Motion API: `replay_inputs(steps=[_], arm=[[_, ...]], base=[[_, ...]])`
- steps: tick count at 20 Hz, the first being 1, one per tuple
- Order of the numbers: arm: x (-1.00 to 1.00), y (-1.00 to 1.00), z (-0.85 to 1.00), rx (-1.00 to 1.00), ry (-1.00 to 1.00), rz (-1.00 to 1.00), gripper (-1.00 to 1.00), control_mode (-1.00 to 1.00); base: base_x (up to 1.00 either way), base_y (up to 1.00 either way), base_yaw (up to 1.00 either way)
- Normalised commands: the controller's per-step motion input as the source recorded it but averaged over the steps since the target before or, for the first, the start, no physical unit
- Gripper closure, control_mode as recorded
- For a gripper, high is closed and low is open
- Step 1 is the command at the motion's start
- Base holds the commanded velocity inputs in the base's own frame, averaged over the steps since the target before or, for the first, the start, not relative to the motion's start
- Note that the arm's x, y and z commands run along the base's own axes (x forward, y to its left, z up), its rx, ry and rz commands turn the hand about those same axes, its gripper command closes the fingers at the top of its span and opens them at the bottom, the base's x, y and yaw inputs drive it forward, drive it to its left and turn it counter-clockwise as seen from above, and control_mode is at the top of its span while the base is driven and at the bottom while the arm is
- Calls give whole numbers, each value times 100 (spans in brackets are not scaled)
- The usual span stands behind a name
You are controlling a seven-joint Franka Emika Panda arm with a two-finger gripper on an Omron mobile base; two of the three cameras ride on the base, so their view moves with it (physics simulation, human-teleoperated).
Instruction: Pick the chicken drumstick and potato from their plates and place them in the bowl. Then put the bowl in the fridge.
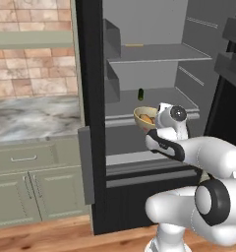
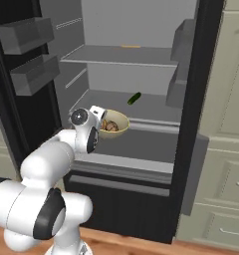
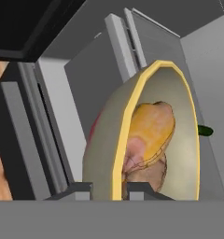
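Bowl (image 3: 146, 140) w/ drumstick (image 3: 151, 128) & potato (image 3: 149, 175) is pinched by its rim in nearly closed gripper (image 3: 108, 190), held in front of open fridge (image 1: 93, 98); small green item (image 3: 205, 131) seen at 3 o'clock.

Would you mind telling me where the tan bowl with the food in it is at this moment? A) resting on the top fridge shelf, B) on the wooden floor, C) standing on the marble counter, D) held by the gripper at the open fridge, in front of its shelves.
D: the gripper is closed on the rim of the bowl, which hangs in front of the shelves of the open fridge.
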Motion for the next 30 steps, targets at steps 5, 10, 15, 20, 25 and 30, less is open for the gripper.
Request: replay_inputs(steps=[5,10,15,20,25,30], arm=[[0,0,0,0,0,0,100,100],[0,0,0,0,0,0,100,100],[0,0,0,0,0,0,100,100],[0,0,0,0,0,0,100,100],[0,0,0,0,0,0,100,100],[0,0,0,0,0,0,100,100]], base=[[47,-18,0],[32,-14,0],[29,-11,0],[41,-8,0],[27,-4,0],[1,0,0]])
